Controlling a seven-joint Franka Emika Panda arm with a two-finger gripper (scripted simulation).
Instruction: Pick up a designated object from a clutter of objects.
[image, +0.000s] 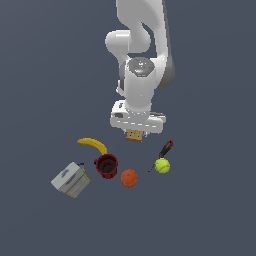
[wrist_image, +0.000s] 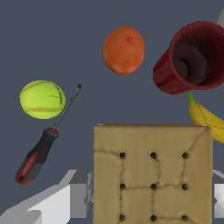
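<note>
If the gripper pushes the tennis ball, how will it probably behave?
The tennis ball is round, so it would probably roll away rather than slide. It lies beside the screwdriver, whose shaft may block or deflect it on that side. Its felt-like surface suggests it is light and not slippery, though a render cannot confirm that.

Simulated test scene, not a real room. A flat, featureless slate-grey ground (image: 40, 75) is rendered, with no walls, furniture or shadows to be seen. A white robot arm (image: 142, 60) is shown above a few scattered household props: banana (image: 93, 144), mug (image: 106, 165), tennis ball (image: 162, 165), screwdriver (wrist_image: 41, 144).
</note>
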